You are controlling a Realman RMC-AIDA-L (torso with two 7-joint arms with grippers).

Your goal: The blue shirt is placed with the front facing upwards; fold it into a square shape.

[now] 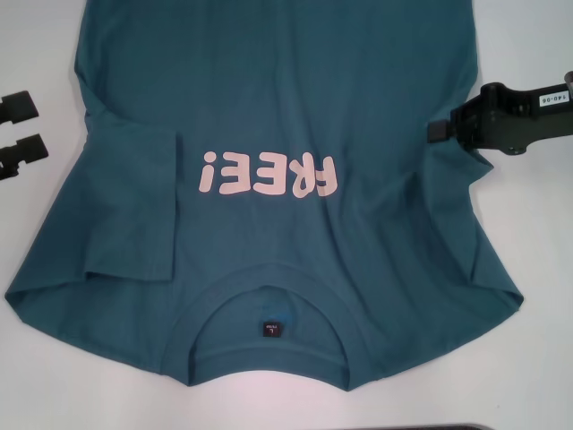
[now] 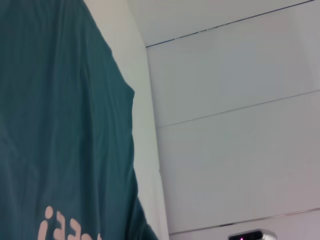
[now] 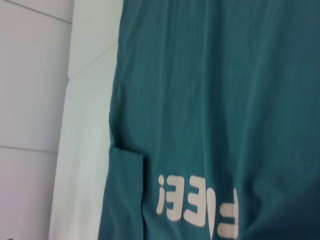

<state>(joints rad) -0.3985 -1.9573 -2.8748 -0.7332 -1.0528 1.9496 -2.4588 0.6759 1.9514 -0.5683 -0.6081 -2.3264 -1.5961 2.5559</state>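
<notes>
**On the white table: blue shirt spread front-up, both sleeves folded in, grippers at its two sides**

Across most of the white table (image 1: pixel 537 358) lies the blue shirt (image 1: pixel 295 98), spread flat with its front upward. Its ribbed round collar (image 1: pixel 269 291) sits at the edge nearest the robot, and its body runs away toward the far side and out of the head view. The small black neck label (image 1: pixel 271 330) shows inside the collar opening. The pale pink "FREE!" print (image 1: pixel 269 174) crosses the chest and reads upside down from the head camera.

On the robot's left, the sleeve (image 1: pixel 134 206) is folded inward and lies on top of the shirt's body, its cuff edge near the end of the print. On the robot's right, the sleeve (image 1: pixel 474 260) is also folded in against the body.

Left gripper (image 1: pixel 18 134) sits on the table just beside the shirt's left edge, apart from the cloth, its two black fingers standing apart with nothing between them.

Right gripper (image 1: pixel 440 131) reaches in from the right side over the shirt's right edge, level with the print. Whether its fingers are parted or pinching cloth cannot be told.

Both wrist views show the teal fabric with part of the print, the white table beside it, and a pale panelled wall (image 2: pixel 240 125) beyond.
</notes>
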